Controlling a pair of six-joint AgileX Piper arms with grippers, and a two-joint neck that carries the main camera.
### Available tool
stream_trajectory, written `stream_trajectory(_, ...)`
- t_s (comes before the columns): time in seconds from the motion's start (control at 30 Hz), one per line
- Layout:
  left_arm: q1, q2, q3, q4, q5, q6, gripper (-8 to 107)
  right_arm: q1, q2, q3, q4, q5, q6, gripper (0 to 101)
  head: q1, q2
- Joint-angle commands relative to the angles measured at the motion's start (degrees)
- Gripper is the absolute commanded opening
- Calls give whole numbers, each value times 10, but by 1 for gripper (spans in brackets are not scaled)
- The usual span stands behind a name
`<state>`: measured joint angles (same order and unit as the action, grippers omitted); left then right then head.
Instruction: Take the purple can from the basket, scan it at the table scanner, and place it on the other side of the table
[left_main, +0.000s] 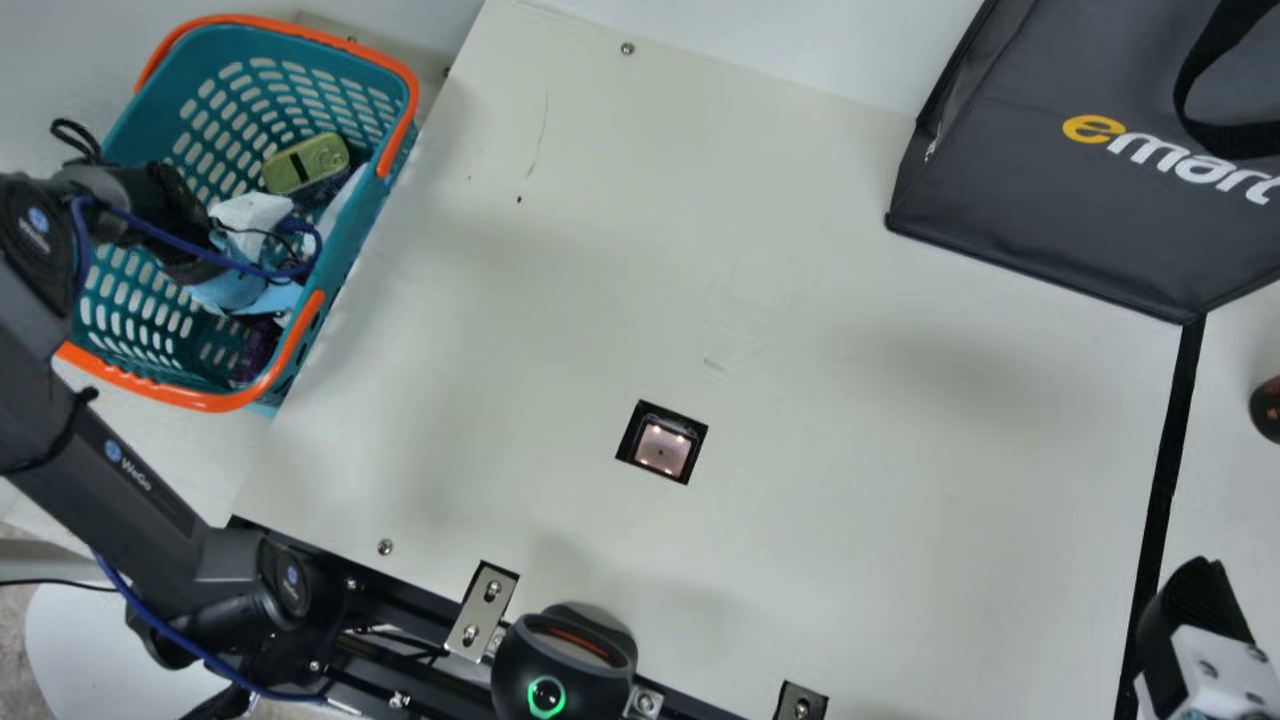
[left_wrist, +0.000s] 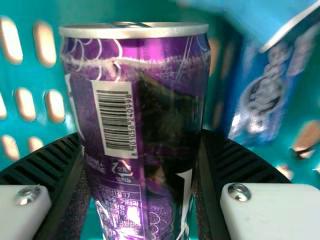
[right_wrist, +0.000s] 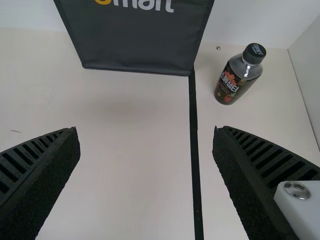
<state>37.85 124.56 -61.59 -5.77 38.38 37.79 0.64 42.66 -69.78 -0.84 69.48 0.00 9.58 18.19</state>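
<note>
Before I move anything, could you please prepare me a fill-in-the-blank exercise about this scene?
The purple can is between the fingers of my ____ gripper.
The basket is teal, but its handles are ____.
Across the black line from the scanner stands a capped ____.

Missing words: left; orange; bottle.

Past the right end effector (left_main: 1190, 600) stand a black bag (left_main: 1050, 210) and dark bottle (right_wrist: 237, 80); near the left end effector (left_main: 195, 268), a green pack (left_main: 306, 163) and blue printed item (left_wrist: 265, 92).
</note>
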Motion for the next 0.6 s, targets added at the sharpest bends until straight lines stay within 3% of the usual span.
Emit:
stream_trajectory(0.0,2,-3,0,-7,2,3,10,0,0,0,0,0,0,95,-17,2)
stream_trajectory(0.1,7,-7,-1,-16,-1,8,-8,0,0,0,0,0,0,95,-17,2)
stream_trajectory(0.57,24,-58,-4,-65,-6,45,-8,0,0,0,0,0,0,95,-17,2)
